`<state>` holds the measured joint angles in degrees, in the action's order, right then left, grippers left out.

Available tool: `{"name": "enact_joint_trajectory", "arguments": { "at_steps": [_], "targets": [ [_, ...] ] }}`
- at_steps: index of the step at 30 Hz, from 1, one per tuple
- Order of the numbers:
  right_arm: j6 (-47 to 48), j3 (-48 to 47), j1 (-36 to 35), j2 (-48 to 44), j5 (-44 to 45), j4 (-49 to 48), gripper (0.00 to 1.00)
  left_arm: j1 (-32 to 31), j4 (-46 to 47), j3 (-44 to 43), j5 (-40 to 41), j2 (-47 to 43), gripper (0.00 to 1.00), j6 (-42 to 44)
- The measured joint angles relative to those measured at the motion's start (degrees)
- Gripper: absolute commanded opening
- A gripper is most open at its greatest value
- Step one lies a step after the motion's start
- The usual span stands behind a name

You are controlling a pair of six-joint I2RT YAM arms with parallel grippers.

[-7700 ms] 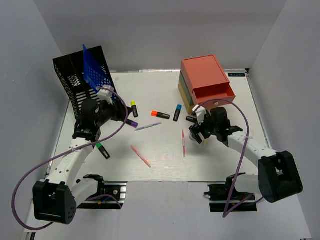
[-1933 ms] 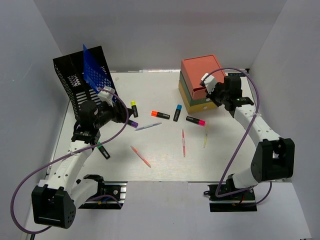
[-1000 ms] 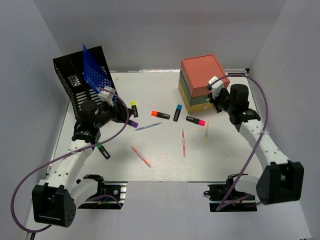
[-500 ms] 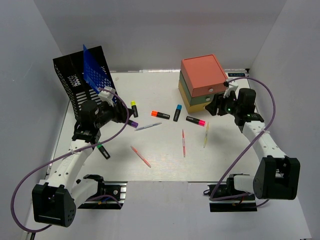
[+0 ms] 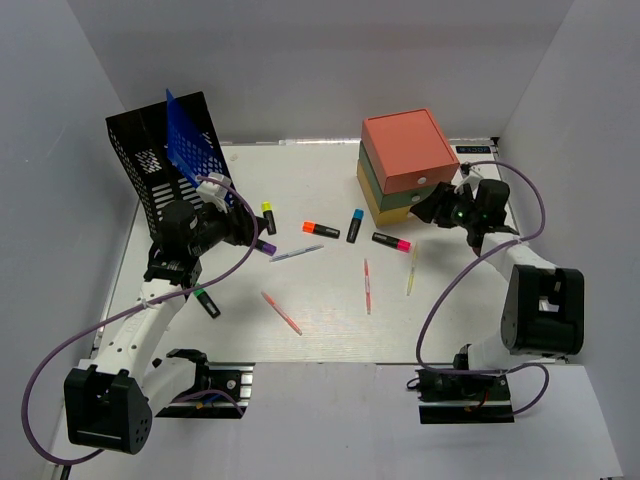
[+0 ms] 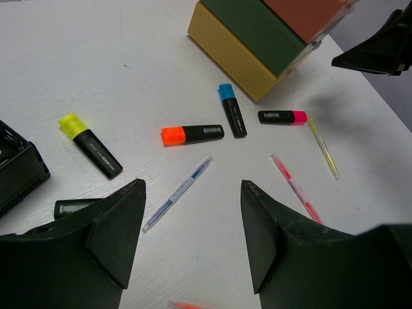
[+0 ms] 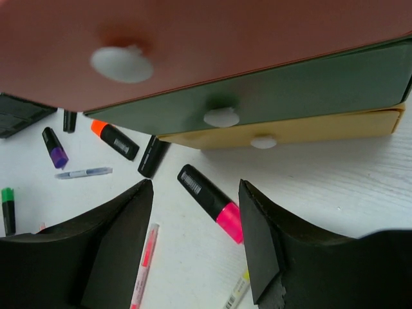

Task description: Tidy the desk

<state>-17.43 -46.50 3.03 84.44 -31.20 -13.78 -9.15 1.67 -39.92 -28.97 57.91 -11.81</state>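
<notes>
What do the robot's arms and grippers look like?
The left arm and right arm are white tubes linked by chunky black joints. A thin purple cable loops beside each one. The left gripper and right gripper each have two flat, wedge-shaped black fingers.

The white desk (image 5: pixel 330 305) before me carries a black mesh file rack (image 5: pixel 140 165) at its far left and a stacked drawer box (image 5: pixel 405 160) at its far right. Between them lie a yellow highlighter (image 5: pixel 268 217), purple highlighter (image 5: pixel 265 245), orange highlighter (image 5: pixel 320 229), blue highlighter (image 5: pixel 355 225) and pink highlighter (image 5: pixel 391 241). A green highlighter (image 5: pixel 206 301) lies nearer, to the left. Four thin pens lie scattered: a blue pen (image 5: pixel 297 253), red pen (image 5: pixel 281 313), pink pen (image 5: pixel 367 286) and yellow pen (image 5: pixel 411 271).
</notes>
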Motion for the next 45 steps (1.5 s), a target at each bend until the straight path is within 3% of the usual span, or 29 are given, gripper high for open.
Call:
{"name": "enact_joint_trajectory", "arguments": {
  "at_steps": [16,26,34,45],
  "targets": [
    [-8.61,-5.35,0.17,12.13,-0.33,-9.94,0.48,0.0,0.0,0.0,0.0,0.24,0.7,0.0],
    [-11.02,-5.46,0.28,13.18,-1.01,-11.91,0.25,0.0,0.0,0.0,-0.02,0.52,0.71,0.0],
    [-11.58,-2.89,0.98,12.13,-1.49,-14.23,0.22,0.0,0.0,0.0,-0.02,0.52,0.71,0.0],
    [-10.58,6.36,4.59,2.97,-3.52,-13.29,0.24,0.0,0.0,0.0,-0.02,0.48,0.71,-0.02]
  ]
}}
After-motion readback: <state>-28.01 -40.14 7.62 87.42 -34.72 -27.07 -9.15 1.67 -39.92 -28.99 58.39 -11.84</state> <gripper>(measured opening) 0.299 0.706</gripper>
